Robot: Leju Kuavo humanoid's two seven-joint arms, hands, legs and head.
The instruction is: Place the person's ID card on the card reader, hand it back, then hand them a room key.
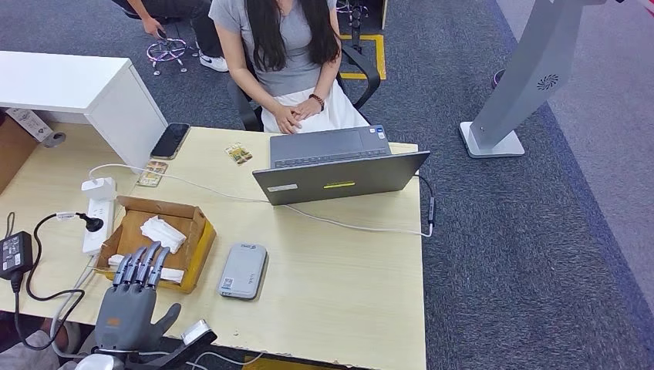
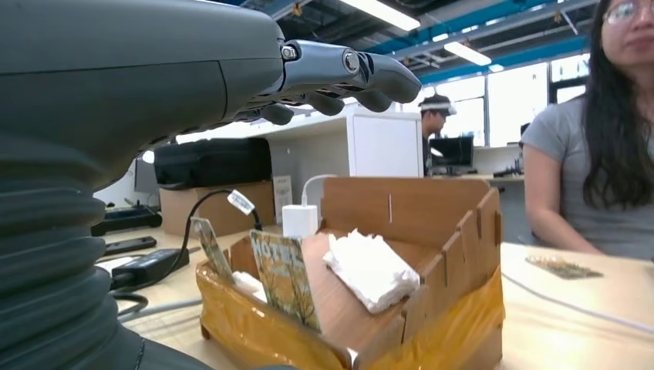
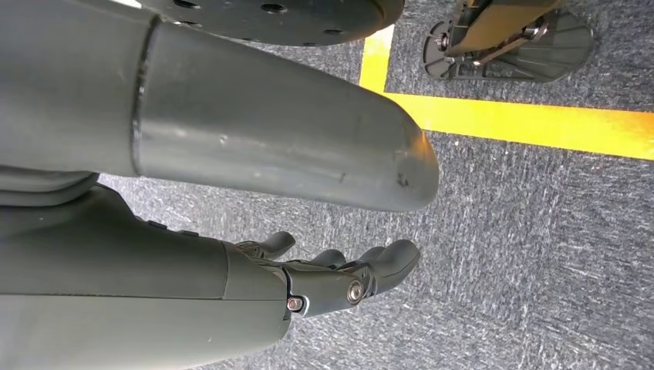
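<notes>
Left robot hand (image 1: 133, 302) hovers flat and empty, fingers straight, over the cardboard box (image 1: 197, 231) on the bench (image 1: 347, 285). Just right of it lies the card reader (image 1: 243, 270); the ID card (image 1: 238, 154) lies far ahead, near the person (image 1: 281, 46), long axis slanted.

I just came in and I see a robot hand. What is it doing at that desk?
The robot's left hand hovers open over a cardboard box that holds cards and white tissue. Its right hand hangs down by the floor, holding nothing. A grey card reader lies beside the box with nothing on it. A person sits across the table behind a laptop, hands in lap, waiting.
</notes>
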